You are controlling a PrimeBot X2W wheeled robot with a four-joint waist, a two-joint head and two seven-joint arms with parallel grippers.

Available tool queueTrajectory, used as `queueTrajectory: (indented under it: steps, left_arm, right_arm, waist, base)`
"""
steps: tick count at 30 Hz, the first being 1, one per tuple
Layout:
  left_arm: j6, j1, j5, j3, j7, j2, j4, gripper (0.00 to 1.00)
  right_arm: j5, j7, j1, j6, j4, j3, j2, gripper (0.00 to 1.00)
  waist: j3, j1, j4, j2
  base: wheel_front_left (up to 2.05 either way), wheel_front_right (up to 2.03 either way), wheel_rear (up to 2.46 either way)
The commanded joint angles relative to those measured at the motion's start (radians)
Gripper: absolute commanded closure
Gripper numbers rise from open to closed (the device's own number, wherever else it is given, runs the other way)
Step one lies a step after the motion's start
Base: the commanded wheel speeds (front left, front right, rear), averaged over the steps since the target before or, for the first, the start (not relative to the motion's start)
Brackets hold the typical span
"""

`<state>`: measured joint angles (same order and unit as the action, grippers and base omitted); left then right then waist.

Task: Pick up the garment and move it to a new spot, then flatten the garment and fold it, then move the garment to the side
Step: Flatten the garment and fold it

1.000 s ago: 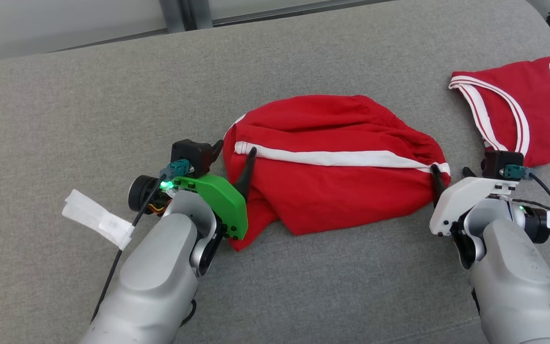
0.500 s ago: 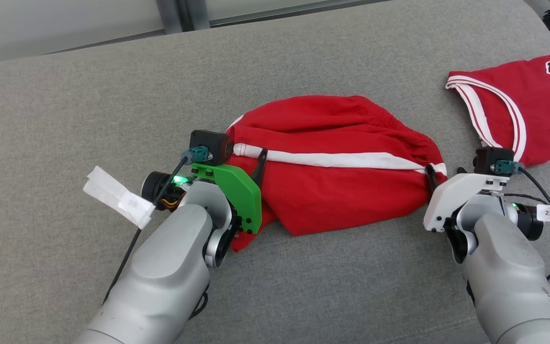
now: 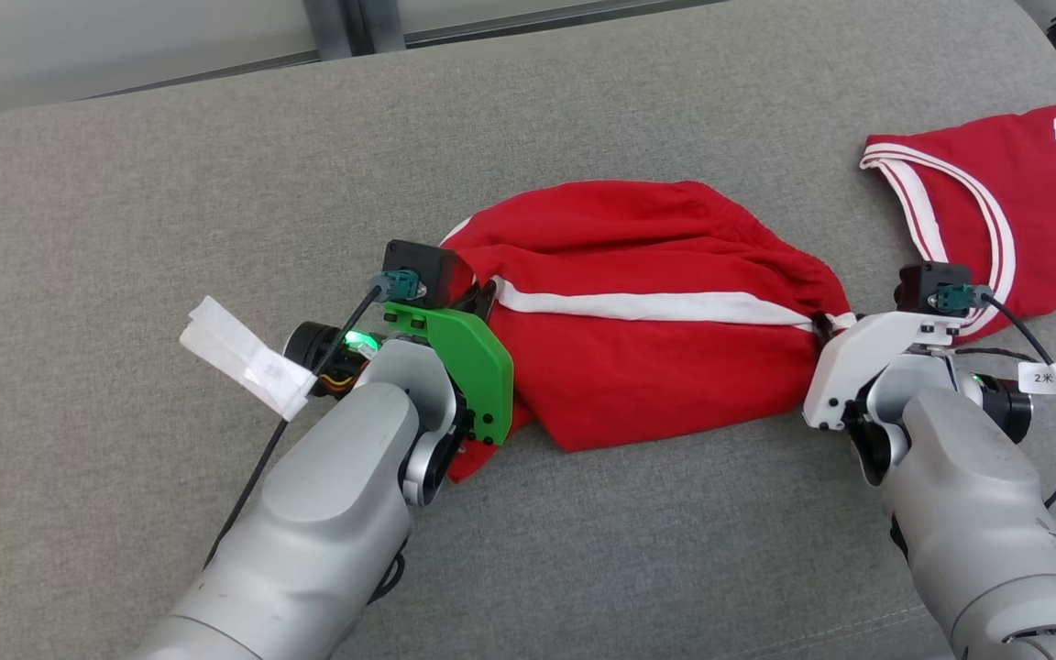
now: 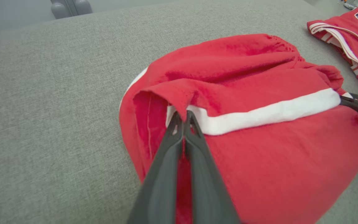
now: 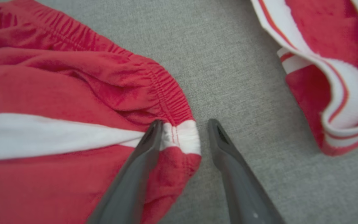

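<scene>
Red shorts (image 3: pixel 665 367): soft, limp, light. Left end effector (image 4: pixel 183 116) pinched shut on the stripe fold; right end effector (image 5: pixel 185 124) apart, straddling the waistband corner. Only the left looks like a sound hold.

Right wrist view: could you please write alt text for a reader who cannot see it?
The right gripper stands open around the white-striped waistband corner of red shorts lying crumpled on a grey cushion, one finger over the cloth, the other beside it. A red jersey with white trim lies apart at the upper right.
</scene>
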<state>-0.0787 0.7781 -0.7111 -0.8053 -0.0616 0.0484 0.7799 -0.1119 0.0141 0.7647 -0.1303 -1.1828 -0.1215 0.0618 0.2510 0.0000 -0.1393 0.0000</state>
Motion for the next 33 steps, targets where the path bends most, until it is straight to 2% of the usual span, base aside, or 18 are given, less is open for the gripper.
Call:
queueTrajectory:
  steps: [1,6,10,14,21,24,28,33]
  left_arm:
    - [0.007,0.019,-0.015,-0.003,-0.001,0.004,0.003,1.0]
    - [0.012,0.026,-0.035,-0.007,0.022,0.004,-0.001,1.0]
    - [0.022,0.04,-0.057,0.016,0.081,0.004,-0.026,1.0]
    - [0.035,0.062,-0.082,0.058,0.149,0.008,-0.067,1.0]
    - [0.052,0.104,-0.127,0.137,0.222,0.031,-0.167,1.0]
    - [0.055,0.14,-0.14,0.167,0.212,0.065,-0.217,1.0]
    - [0.052,0.214,-0.143,0.207,0.176,0.125,-0.272,1.0]
    - [0.073,0.309,-0.169,0.27,0.165,0.19,-0.325,1.0]
  right_arm:
    - [-0.024,-0.03,-0.026,0.0,-0.041,0.02,-0.02,1.0]
    - [-0.142,-0.03,-0.007,-0.001,-0.022,0.094,-0.019,1.0]
    - [-0.255,0.016,0.002,0.0,0.077,0.167,-0.012,1.0]
    - [-0.338,0.043,0.001,0.0,0.22,0.232,-0.01,1.0]
    - [-0.401,0.035,0.007,0.0,0.506,0.263,0.041,1.0]
    - [-0.437,-0.004,0.023,0.0,0.641,0.254,0.059,1.0]
    - [-0.46,-0.08,0.081,0.0,0.751,0.236,0.066,1.0]
    - [-0.49,-0.13,0.201,0.0,0.761,0.195,0.038,1.0]
  waist:
    - [-0.002,0.0,0.002,0.0]
    - [-0.012,0.0,0.003,0.0]
    - [-0.024,0.0,0.002,0.0]
    - [-0.04,0.0,-0.001,0.0]
    - [-0.064,0.0,-0.001,0.0]
    - [-0.06,0.0,-0.006,0.0]
    - [-0.021,0.0,-0.019,0.0]
    - [0.065,0.0,-0.035,0.0]
  base:
    - [0.0,0.0,0.0]
    - [0.0,0.0,0.0]
    - [0.0,0.0,0.0]
    - [0.0,0.0,0.0]
    - [0.0,0.0,0.0]
    - [0.0,0.0,0.0]
    - [0.0,0.0,0.0]
    - [0.0,0.0,0.0]
